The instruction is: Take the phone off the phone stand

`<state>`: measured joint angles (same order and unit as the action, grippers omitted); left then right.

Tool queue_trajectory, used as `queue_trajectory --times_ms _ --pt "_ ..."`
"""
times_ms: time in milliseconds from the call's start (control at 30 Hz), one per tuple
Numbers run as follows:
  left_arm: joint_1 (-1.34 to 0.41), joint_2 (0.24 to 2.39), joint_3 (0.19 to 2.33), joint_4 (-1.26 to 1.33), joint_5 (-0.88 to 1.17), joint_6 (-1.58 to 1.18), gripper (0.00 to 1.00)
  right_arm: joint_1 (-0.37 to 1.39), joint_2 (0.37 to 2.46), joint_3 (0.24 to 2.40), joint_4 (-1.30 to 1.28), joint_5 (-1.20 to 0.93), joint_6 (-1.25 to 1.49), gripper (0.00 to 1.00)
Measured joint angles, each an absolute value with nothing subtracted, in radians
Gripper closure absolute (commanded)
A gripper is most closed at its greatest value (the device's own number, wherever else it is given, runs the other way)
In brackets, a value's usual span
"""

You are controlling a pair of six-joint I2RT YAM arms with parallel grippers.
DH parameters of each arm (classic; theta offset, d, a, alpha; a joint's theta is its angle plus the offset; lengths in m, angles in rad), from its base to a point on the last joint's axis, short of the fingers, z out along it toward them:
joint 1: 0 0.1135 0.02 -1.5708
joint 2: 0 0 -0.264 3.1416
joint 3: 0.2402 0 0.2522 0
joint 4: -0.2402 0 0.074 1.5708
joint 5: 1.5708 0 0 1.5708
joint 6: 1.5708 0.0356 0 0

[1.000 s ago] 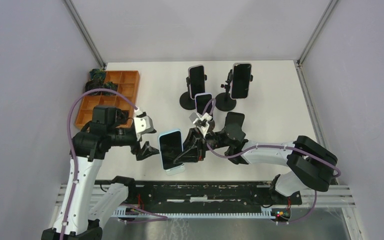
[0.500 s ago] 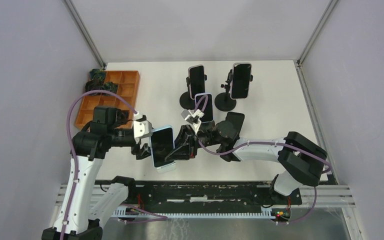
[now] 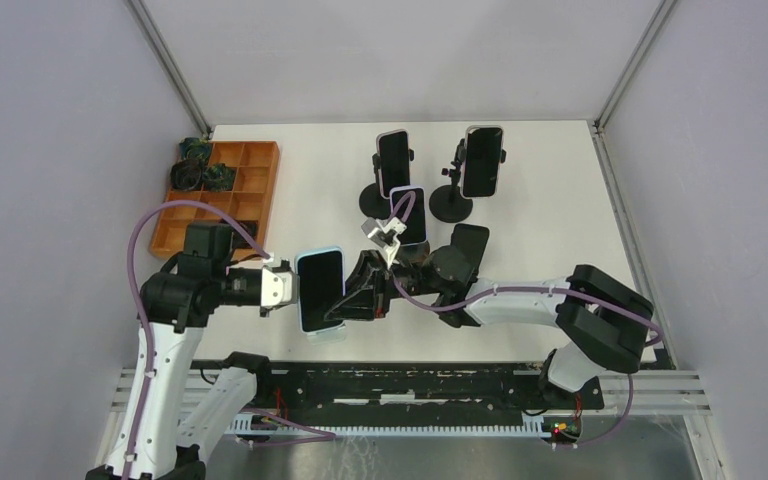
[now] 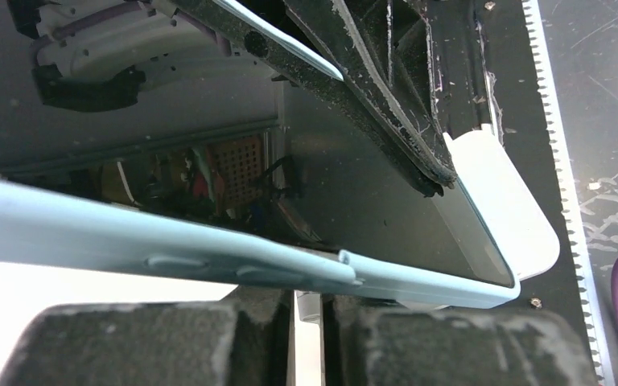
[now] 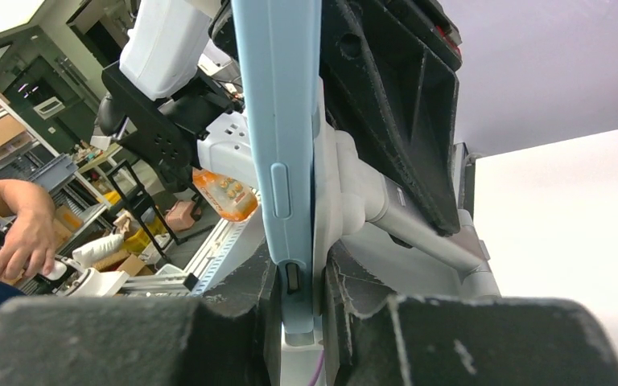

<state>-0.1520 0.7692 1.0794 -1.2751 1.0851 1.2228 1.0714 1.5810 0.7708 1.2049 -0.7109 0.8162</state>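
The phone (image 3: 320, 290), a slim slab with a dark glass screen in a pale blue rubbery case, sits in the white plastic phone stand (image 5: 342, 178). Its back is against the cradle and its lower end is caught behind the stand's white lip. The pair appears to be held up off the white table (image 3: 560, 200) near its front middle, screen turned toward the overhead camera. The right gripper (image 5: 302, 310) is clenched across both at once: its wrist view shows the blue case edge and the white cradle squeezed side by side between the two black fingers, with one finger lying over the glass. The left gripper (image 4: 310, 314) sits at the opposite side with its fingers pinched almost together, leaving only a thin slit with nothing of the phone inside it. The phone's long edge, side buttons showing, runs across just beyond the fingertips; whether they touch it I cannot tell. So the job reads as midway: the stand is secured, the phone not yet freed. As I judge it, the next move calls for the left fingers to stay shut on the stand while the right gripper opens to re-grip. The right clamp must ease off the stand onto the phone alone, or the phone is pinned to the cradle. Farther back are two black round-footed stands (image 3: 450, 205), both loaded, and an orange compartment tray (image 3: 260, 165) at far left.
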Motion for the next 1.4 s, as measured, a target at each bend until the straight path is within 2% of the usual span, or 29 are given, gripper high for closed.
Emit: queue_trajectory --times_ms 67,100,133,200,233,267,500,733,800,833,1000,1167,1233,1400 --pt "-0.152 0.767 1.079 -1.280 1.084 1.249 0.97 1.074 1.575 0.770 1.191 -0.698 0.817 0.86" --pt "-0.151 0.764 1.079 -1.281 1.085 1.256 0.98 1.074 1.570 0.769 1.182 -0.693 0.814 0.79" --pt "-0.150 0.761 1.080 -1.283 1.085 1.263 0.98 1.076 1.562 0.768 1.166 -0.686 0.809 0.69" --pt "-0.150 0.754 1.079 -1.285 1.087 1.275 0.98 1.081 1.541 0.768 1.124 -0.668 0.794 0.59" --pt "-0.150 0.750 1.079 -1.285 1.087 1.281 0.98 1.085 1.531 0.768 1.102 -0.648 0.787 0.50" --pt "-0.150 0.746 1.079 -1.291 1.085 1.288 0.98 1.087 1.512 0.768 1.073 -0.618 0.772 0.47" --pt "-0.142 0.773 1.087 -1.344 1.073 1.365 0.98 1.098 1.407 0.807 0.758 -0.453 0.641 0.29" --pt "-0.141 0.820 1.095 -1.373 1.075 1.379 0.98 1.103 1.364 0.862 0.601 -0.347 0.536 0.26" --pt "-0.141 0.820 1.098 -1.378 1.076 1.379 0.98 1.106 1.351 0.882 0.570 -0.323 0.509 0.29" --pt "-0.141 0.820 1.099 -1.380 1.076 1.379 0.98 1.106 1.346 0.889 0.561 -0.313 0.500 0.34" --pt "-0.142 0.821 1.100 -1.389 1.076 1.379 0.98 1.107 1.326 0.922 0.559 -0.289 0.474 0.61" --pt "-0.143 0.827 1.100 -1.389 1.075 1.395 0.98 1.110 1.324 0.931 0.604 -0.352 0.531 0.93" --pt "-0.144 0.829 1.100 -1.383 1.079 1.405 0.98 1.111 1.323 0.931 0.616 -0.371 0.552 0.98" --pt "-0.150 0.828 1.100 -1.386 1.085 1.424 0.98 1.083 1.320 0.931 0.619 -0.408 0.612 0.98"
